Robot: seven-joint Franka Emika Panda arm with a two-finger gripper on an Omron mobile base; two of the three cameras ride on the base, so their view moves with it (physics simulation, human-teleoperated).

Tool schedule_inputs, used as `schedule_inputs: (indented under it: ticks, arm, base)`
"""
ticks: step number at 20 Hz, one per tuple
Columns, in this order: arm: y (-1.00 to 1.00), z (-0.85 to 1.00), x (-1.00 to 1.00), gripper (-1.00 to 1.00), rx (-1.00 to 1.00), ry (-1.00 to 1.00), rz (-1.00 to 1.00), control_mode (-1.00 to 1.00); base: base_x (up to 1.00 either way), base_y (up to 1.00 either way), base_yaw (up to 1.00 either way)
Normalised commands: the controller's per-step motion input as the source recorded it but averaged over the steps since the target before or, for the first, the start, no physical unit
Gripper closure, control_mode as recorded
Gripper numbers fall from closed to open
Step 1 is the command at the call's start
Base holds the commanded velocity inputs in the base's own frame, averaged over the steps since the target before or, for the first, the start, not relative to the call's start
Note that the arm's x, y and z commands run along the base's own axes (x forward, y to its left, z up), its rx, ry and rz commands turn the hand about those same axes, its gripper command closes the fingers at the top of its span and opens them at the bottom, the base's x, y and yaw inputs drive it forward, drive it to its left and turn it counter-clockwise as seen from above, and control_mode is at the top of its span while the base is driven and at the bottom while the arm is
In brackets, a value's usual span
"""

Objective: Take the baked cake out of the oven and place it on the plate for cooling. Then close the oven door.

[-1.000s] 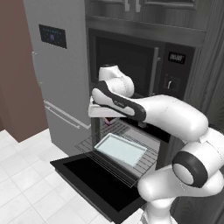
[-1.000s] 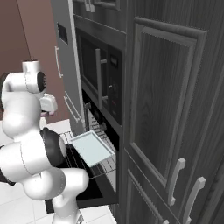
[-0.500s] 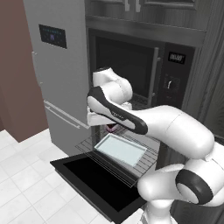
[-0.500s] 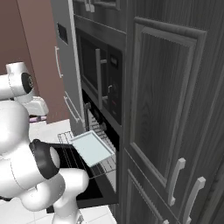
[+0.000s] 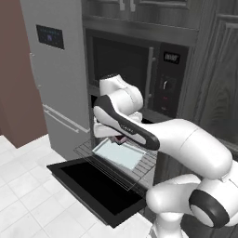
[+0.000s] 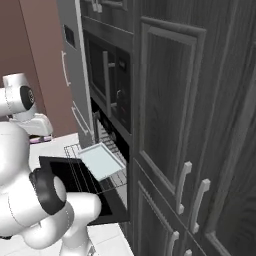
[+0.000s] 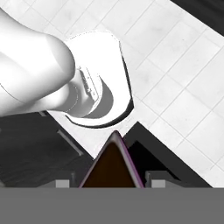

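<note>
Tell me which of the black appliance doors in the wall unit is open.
The oven door, the lower one: it hangs dropped flat with the wire rack pulled out above it. The microwave door above stands shut.

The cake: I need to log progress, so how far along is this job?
Done: the cake, a dark reddish-brown wedge, is off the tray on the pulled-out oven rack. In hand: the gripper holds it, away from the oven. Left: setting it on a plate and closing the oven door, which hangs open.

Arm folded back on itself, elbow up high, wrist curled down and in toward its own base. Gripper (image 7: 112, 183) pointing at the floor, fingers clamped either side of the cake (image 7: 112, 165).
</note>
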Motion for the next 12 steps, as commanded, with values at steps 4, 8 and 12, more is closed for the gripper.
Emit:
schedule_inputs:
  ticks: [4, 8, 12]
  arm:
    - [0.00, 0.00, 0.00, 1.00, 0.00, 0.00, 0.00, 1.00]
    - [0.00, 0.00, 0.00, 1.00, 0.00, 0.00, 0.00, 1.00]
    - [0.00, 0.00, 0.00, 1.00, 0.00, 0.00, 0.00, 1.00]
  base:
    - [-1.00, -0.42, 0.00]
    - [-1.00, -0.26, 0.00]
    - [-0.85, 0.03, 0.17]
